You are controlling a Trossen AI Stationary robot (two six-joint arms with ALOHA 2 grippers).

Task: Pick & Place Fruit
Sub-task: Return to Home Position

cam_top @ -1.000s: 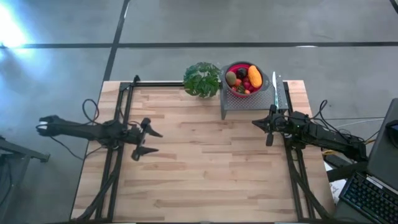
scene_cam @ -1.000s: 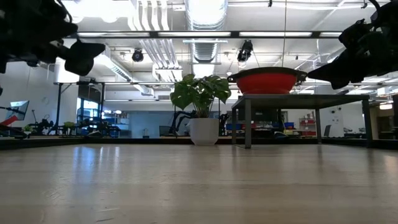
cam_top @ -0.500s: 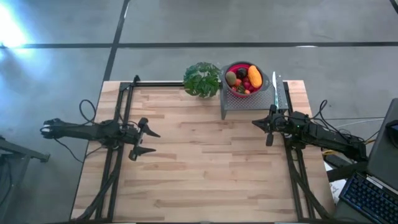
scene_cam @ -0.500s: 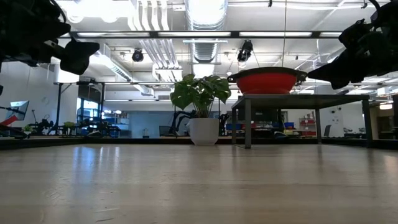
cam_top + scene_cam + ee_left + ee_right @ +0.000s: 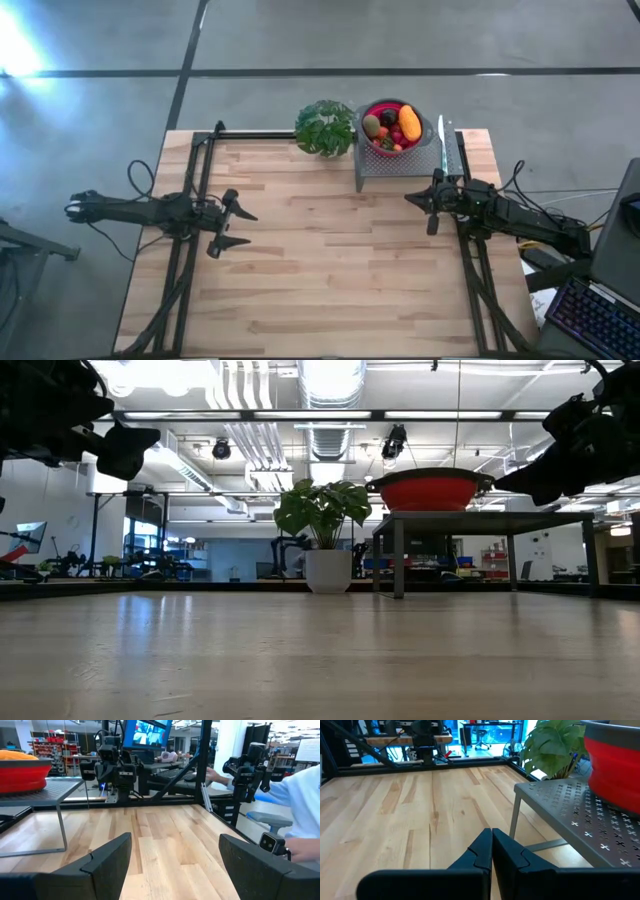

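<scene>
No writing, label, brand or number is legible in any view.

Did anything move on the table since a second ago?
The open left gripper slid back a little toward its own edge of the wooden table, holding nothing. The shut right gripper beside the grey perforated metal shelf, the red strainer bowl of toy fruit, the pale knife and the leafy green potted plant stayed put.

I see the table (image 5: 330, 260) brightly and evenly lit, shadows faint. Glare whitens the floor (image 5: 20, 50) at the high view's left edge; in the low view ceiling lamps (image 5: 330, 375) blow out.
</scene>
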